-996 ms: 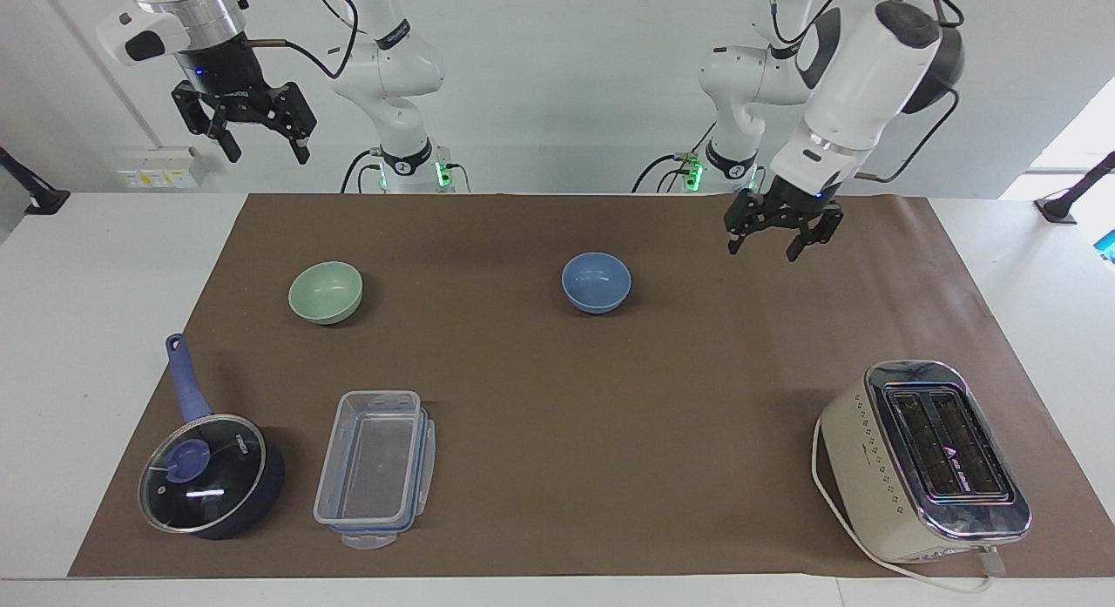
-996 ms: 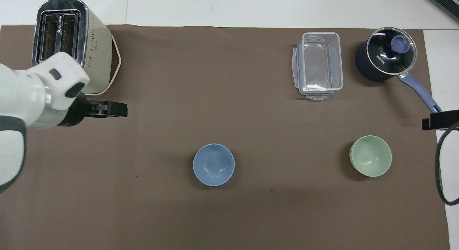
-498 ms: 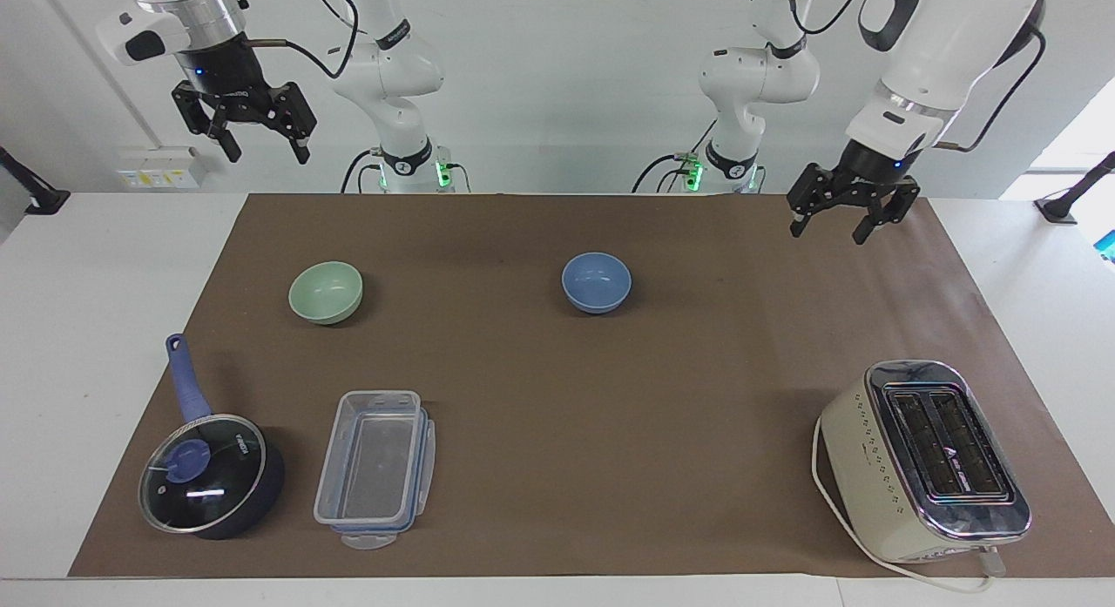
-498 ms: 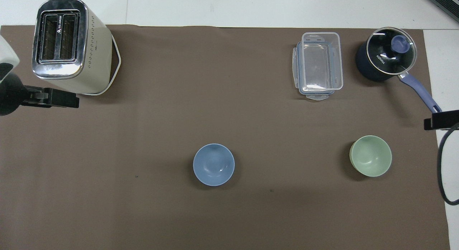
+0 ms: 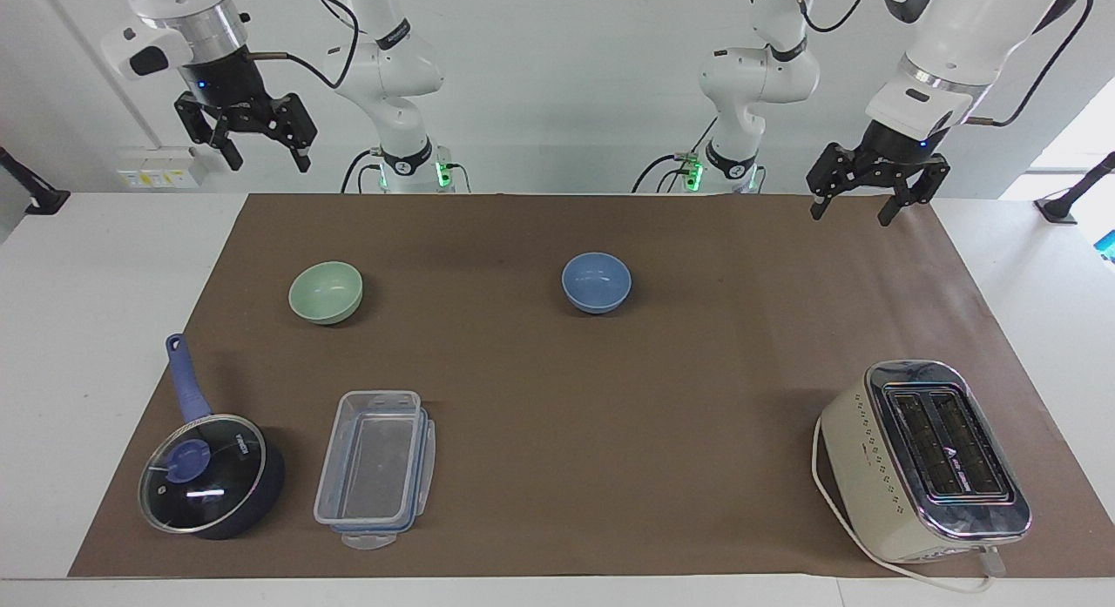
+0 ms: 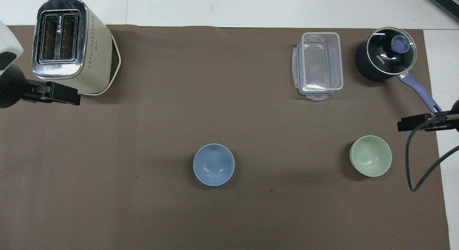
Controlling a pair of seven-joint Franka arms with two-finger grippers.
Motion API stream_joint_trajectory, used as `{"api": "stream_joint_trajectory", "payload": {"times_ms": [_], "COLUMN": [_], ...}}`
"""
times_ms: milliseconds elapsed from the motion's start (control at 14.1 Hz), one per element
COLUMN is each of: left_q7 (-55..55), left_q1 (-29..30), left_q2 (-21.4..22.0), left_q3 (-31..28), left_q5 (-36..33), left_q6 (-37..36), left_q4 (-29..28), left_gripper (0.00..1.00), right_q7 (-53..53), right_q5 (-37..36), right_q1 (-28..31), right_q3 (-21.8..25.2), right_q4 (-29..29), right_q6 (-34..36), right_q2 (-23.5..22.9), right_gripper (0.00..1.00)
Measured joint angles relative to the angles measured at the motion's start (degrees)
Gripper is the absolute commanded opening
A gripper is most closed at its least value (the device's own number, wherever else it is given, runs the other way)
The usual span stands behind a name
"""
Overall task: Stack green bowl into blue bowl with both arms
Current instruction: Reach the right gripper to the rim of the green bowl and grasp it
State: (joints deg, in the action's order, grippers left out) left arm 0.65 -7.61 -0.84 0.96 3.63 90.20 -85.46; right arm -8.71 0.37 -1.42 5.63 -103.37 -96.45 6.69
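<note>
The green bowl [image 5: 326, 292] [image 6: 370, 156] sits upright and empty on the brown mat toward the right arm's end. The blue bowl [image 5: 596, 282] [image 6: 213, 164] sits upright and empty near the middle of the mat. My left gripper [image 5: 855, 211] [image 6: 61, 95] is open and empty, raised over the mat's edge at the left arm's end, well apart from the blue bowl. My right gripper [image 5: 257, 150] [image 6: 412, 123] is open and empty, held high near the green bowl without touching it.
A cream toaster [image 5: 923, 459] [image 6: 68, 45] stands at the left arm's end, farther from the robots than the bowls. A clear lidless container [image 5: 375, 468] [image 6: 319, 65] and a dark blue saucepan with glass lid [image 5: 209, 476] [image 6: 385, 58] lie farther than the green bowl.
My left gripper rose and swung away from the blue bowl toward the left arm's end of the table. My right gripper shifted slightly toward the green bowl. The bowls have not moved.
</note>
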Motion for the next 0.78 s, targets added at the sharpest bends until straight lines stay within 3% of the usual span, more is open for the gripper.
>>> {"api": "stream_joint_trajectory", "payload": {"times_ms": [356, 782], "left_q7": [0.0, 0.0], "left_q1": [0.0, 0.0], "left_q2": [0.0, 0.2], "left_q3": [0.0, -0.1], "left_q5": [0.0, 0.0], "left_q6": [-0.2, -2.6], "left_q4": [0.0, -0.2], "left_gripper": [1.0, 1.0], "right_q7": [-16.7, -23.0], "right_q5": [-0.1, -0.1], "right_q1": [6.9, 11.2], "right_q3": [0.2, 0.3], "right_q4": [-14.3, -27.7], "right_q6": [-14.7, -32.2], "right_q2": [-2.0, -5.7], "right_gripper": [1.0, 1.0]}}
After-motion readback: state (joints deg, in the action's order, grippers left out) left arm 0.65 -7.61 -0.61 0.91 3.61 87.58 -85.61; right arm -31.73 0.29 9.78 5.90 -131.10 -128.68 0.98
